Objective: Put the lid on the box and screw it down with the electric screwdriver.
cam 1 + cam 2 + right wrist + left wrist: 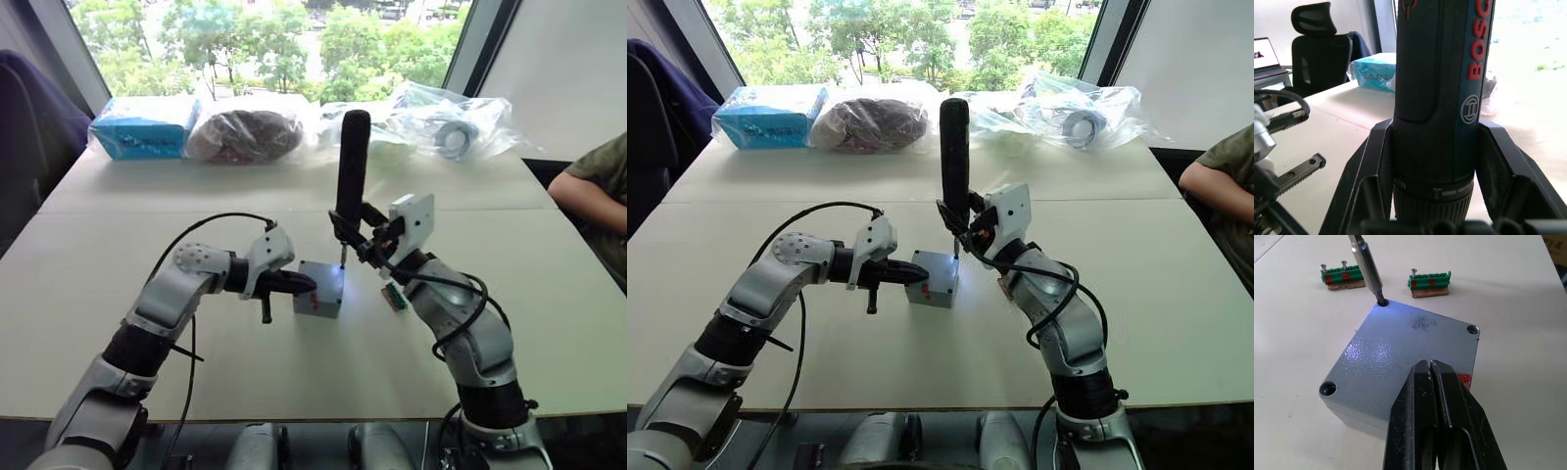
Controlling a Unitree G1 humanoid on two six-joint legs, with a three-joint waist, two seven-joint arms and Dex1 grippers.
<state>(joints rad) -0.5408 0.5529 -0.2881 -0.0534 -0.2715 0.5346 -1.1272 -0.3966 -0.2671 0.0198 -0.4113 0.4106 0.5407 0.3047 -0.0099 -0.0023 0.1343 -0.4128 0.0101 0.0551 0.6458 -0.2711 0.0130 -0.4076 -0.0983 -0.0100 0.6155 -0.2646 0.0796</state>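
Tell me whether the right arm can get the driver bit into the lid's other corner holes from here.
Probably yes. The lid lies flat, its two other visible corner holes uncovered. The shut left gripper rests on the near edge between them; the electric screwdriver in the right gripper stands upright.

Table bare round box [319, 291] exc. green connectors [1430, 281] just to the right.

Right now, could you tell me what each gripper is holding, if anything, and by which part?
The right gripper holds the electric screwdriver upright, low on its black body, above the collar. The left gripper is shut on nothing, its tips against the lid.
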